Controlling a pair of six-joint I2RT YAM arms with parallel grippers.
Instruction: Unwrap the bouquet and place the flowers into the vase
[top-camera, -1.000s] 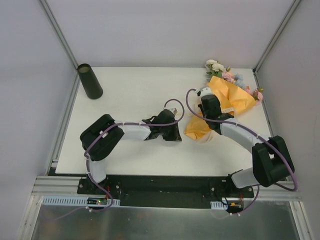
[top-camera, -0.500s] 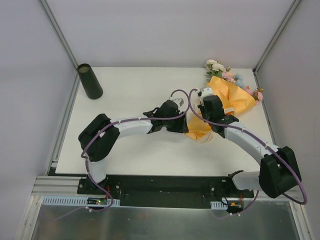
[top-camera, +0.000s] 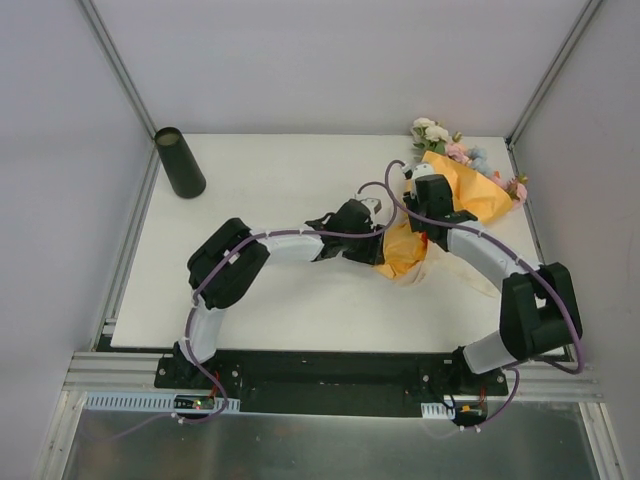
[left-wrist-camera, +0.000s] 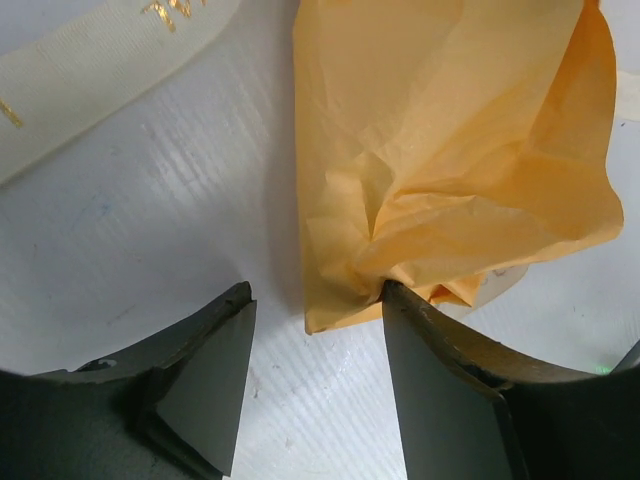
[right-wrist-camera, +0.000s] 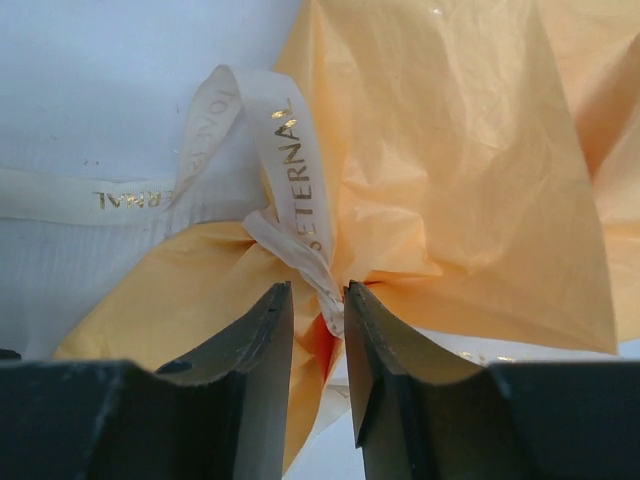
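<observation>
Now my left hand (left-wrist-camera: 316, 292) stands spread at the crumpled tail of the bouquet (top-camera: 462, 196), lying far right on the surface (top-camera: 280, 190); my right hand (right-wrist-camera: 318, 290) is barely parted around its ribbon (right-wrist-camera: 296, 150).

The bouquet (top-camera: 478, 197) wears crinkled, matt orange paper, the ribbon (right-wrist-camera: 295, 160) is smooth cream cloth, the vase (top-camera: 180, 165) matt dark.
</observation>
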